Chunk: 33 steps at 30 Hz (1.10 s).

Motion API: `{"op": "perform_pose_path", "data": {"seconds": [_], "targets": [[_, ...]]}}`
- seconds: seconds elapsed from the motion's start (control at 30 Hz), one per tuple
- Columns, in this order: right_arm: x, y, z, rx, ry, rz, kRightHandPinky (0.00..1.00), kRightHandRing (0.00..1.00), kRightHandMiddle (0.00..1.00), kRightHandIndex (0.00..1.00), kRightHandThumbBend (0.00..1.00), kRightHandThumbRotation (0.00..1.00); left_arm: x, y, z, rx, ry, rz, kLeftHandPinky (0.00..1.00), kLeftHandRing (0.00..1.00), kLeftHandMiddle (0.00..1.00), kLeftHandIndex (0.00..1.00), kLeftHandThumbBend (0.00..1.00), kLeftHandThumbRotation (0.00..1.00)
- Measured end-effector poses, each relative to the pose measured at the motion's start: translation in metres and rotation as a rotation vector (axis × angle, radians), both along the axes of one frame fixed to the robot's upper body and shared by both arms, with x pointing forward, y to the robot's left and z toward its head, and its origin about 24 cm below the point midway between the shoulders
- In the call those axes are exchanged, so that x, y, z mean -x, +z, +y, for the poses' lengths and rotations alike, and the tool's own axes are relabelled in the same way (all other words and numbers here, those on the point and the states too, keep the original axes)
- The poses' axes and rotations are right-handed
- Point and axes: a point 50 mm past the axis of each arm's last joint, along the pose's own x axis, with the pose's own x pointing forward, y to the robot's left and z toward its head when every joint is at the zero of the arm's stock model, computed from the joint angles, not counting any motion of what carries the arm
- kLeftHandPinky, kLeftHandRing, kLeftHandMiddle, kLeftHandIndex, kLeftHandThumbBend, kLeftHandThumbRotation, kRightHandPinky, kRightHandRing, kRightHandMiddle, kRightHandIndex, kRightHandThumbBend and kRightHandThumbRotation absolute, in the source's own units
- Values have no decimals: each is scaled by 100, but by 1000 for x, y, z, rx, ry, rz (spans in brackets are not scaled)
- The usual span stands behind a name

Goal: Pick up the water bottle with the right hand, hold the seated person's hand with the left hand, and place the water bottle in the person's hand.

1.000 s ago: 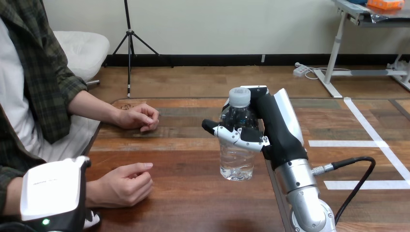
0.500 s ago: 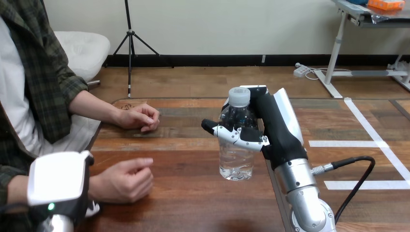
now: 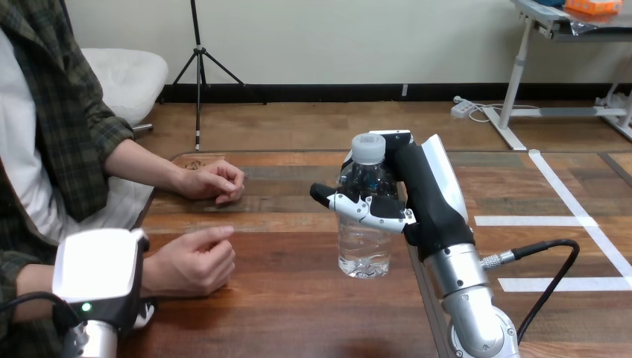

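A clear water bottle [image 3: 364, 231] with a pale cap stands upright at the table's middle. My right hand [image 3: 421, 198] comes in from the bottle's right and is shut on its upper half, thumb across the front. Whether the bottle's base touches the wood I cannot tell. At the lower left, the white back of my left hand [image 3: 97, 265] lies over the wrist of the person's nearer hand [image 3: 190, 261], which is loosely curled just above the table. The person's farther hand [image 3: 214, 181] rests closed on the table near the back left.
The wooden table [image 3: 283, 313] carries white tape lines [image 3: 566, 221] on its right part. A black cable [image 3: 550, 274] loops off my right forearm. The person sits along the table's left edge.
My left hand has risen and moved right along the person's nearer wrist. That hand of the person has lifted a little. My right hand and the bottle have stayed put.
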Motion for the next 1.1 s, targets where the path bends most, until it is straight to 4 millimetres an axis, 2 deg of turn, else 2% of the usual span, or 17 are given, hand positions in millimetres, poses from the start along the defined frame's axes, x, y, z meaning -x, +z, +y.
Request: {"op": "perform_pose_path", "data": {"seconds": [1.1], "targets": [[1,2,-2,-9,5,-7,0,2,2,0,32,0,-4,-5,-1,-3,-38,65,71,73,76,74,85,0]]}}
